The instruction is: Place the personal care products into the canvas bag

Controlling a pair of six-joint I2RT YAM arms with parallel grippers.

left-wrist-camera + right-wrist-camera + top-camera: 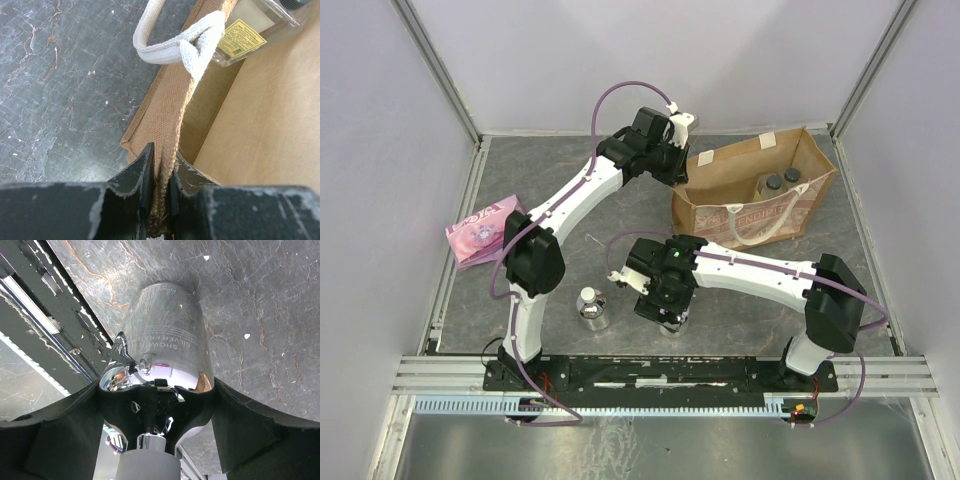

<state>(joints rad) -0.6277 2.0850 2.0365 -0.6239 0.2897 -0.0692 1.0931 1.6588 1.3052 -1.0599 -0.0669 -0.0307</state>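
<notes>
Bag (740, 215): upright at far right corner of counter (550, 180); two clear bottles (773, 182) inside.
Left gripper (161, 165): clamped narrow on the bag's rim.
Right gripper (161, 385): holding silver bottle (165, 325), middle of near edge.
Second silver bottle (591, 308): standing near, to its left.
Pink packet (483, 230): left edge.

table top (530, 165): dark, veined stone look | walls (650, 60): plain, pale | corners: metal posts (437, 65)
</notes>
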